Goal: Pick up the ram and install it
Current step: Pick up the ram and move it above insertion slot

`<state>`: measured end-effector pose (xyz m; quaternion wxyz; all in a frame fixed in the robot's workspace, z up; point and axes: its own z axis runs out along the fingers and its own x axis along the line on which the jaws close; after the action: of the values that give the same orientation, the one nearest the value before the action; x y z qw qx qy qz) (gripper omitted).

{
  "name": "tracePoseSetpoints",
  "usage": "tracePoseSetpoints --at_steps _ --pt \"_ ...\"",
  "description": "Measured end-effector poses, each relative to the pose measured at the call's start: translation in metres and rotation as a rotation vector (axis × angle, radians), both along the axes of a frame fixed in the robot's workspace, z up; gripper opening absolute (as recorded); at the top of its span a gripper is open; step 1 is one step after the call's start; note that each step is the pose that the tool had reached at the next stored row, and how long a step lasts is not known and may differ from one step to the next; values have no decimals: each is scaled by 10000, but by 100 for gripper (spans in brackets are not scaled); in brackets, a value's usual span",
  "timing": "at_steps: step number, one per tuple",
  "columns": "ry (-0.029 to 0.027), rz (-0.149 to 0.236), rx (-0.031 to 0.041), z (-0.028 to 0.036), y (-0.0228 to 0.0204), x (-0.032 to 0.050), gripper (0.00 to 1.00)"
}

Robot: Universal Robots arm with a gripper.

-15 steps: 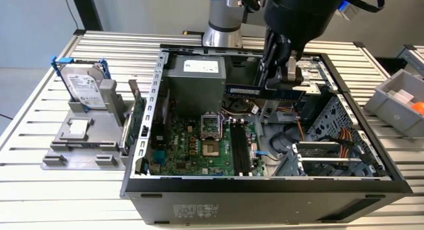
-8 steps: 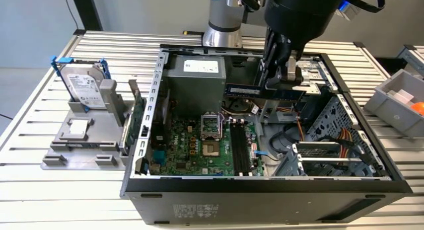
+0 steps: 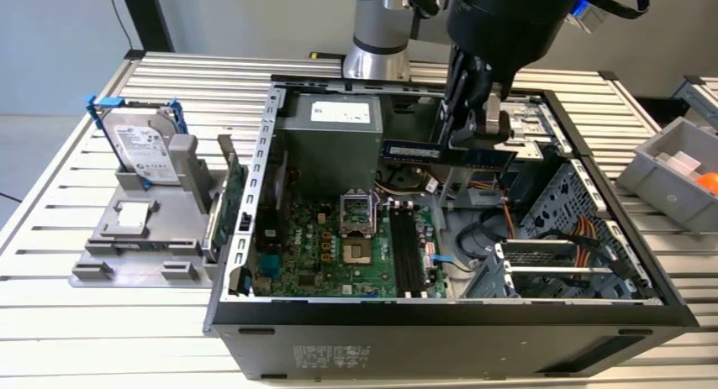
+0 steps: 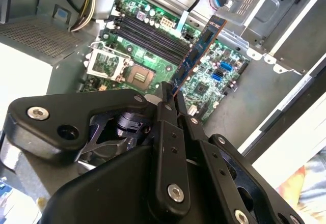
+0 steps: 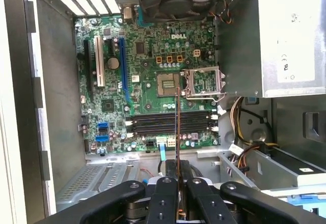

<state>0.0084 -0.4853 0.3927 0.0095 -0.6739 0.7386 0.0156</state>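
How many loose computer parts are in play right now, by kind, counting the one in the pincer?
Ram, clamped in the pincer above the open case: 1
Hard drive, upright in the grey holder: 1
Expansion card, upright outside the case: 1
Total: 3

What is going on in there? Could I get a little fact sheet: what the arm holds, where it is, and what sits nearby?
Holding: gripper shut on the ram
Where: in the air over the open computer case, above the motherboard
Memory slots: black, empty; ram not yet seated
Nearby: hard drive upright in a grey holder, outside the case on the exterior view's left
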Motion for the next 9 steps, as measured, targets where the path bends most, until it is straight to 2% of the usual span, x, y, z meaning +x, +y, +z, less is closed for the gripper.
tracePoseSetpoints --at_steps 4,9 --pt "0 201 0 0 9 -1 0" --pt "1 268 0 0 10 -1 0"
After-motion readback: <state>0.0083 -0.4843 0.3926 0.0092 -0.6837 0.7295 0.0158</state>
